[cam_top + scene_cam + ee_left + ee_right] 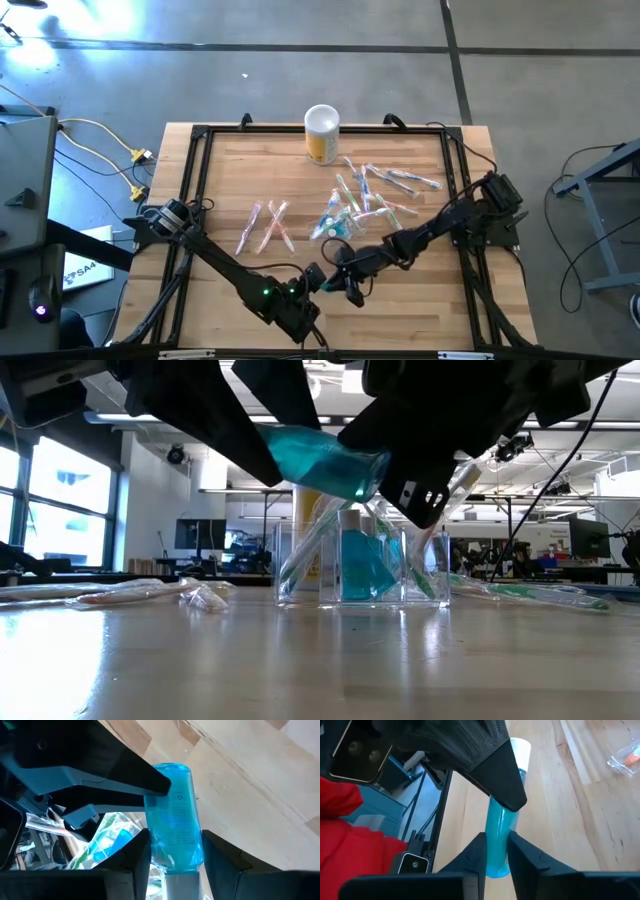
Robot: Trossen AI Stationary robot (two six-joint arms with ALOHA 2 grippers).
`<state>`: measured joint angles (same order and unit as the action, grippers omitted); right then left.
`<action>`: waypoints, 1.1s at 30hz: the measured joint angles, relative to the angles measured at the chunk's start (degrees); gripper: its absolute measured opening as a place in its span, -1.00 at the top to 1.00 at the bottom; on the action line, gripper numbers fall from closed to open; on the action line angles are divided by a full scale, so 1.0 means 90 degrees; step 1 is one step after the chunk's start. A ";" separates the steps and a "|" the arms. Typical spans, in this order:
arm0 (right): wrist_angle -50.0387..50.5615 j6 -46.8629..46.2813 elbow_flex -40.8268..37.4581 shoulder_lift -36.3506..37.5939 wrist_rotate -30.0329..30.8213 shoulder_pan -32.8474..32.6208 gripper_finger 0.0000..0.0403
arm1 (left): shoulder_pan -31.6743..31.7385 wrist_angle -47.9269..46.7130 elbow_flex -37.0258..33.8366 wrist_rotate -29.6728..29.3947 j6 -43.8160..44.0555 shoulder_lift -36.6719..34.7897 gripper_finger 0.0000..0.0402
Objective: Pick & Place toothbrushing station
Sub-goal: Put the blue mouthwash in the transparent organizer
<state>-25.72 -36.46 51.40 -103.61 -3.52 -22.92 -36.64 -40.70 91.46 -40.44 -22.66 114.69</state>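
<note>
Left gripper [172,852]: at the near edge of the table, around the middle, fingers pinching one end of a teal bottle and holding it up off the wood.
Right gripper [496,851]: nose to nose with the left one, just to its right, fingers pressed onto the same bottle's flat end.
Bottle: caught between both grippers, lying roughly level in the air in the low view, white cap [520,748] at one end.
Clear holder [338,218]: just beyond the grippers on the table, rigid, with compartments, with a teal bottle and toothbrushes in it; in the low view it stands right behind the held bottle.
Pink toothbrushes [268,224]: a small crossed bunch to the left of the holder, lying flat.
More toothbrushes [392,184]: scattered beyond and to the right of the holder, some in clear wrappers.
Yellow-and-white cup [321,133]: at the far edge of the table, upright, well apart from everything else.
Table [235,170]: pale wooden planks in a black frame.
</note>
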 joint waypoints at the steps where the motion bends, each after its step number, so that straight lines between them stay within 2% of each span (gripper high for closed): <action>1: -0.0002 0.0011 0.0000 0.0000 -0.0038 0.0024 0.72 | 0.0000 -0.0012 -0.0002 -0.0026 -0.0009 0.0000 0.31; 10: 0.0031 0.0232 -0.0001 0.0000 -0.0100 0.0108 0.81 | 0.0000 -0.0074 -0.0007 -0.0079 -0.0120 0.0000 0.28; 12: 0.0040 0.0273 -0.0002 0.0000 -0.0095 0.0110 0.83 | -0.0002 -0.0079 -0.0007 -0.0085 -0.0138 0.0000 0.06; 17: 0.0107 0.0395 -0.0002 0.0002 0.0018 0.0100 0.85 | -0.0006 -0.0129 -0.0007 -0.0273 -0.0134 -0.0012 -0.69; 20: 0.0218 0.0395 -0.0002 0.0001 0.0046 0.0100 0.85 | -0.0024 -0.0142 -0.0007 -0.0479 -0.0120 -0.0012 -0.93; 26: 0.0323 0.0398 -0.0002 0.0002 0.0135 0.0100 0.86 | -0.0102 -0.0598 0.0032 -0.0866 0.0040 -0.0033 -0.84; 33: 0.0619 0.0521 0.0005 0.0098 0.0189 0.0102 0.86 | -0.0051 -0.2021 0.0433 -0.0932 0.2309 -0.0707 -0.81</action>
<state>-20.15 -31.77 51.44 -102.73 -1.83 -22.00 -37.10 -58.88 95.35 -48.82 -1.88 108.33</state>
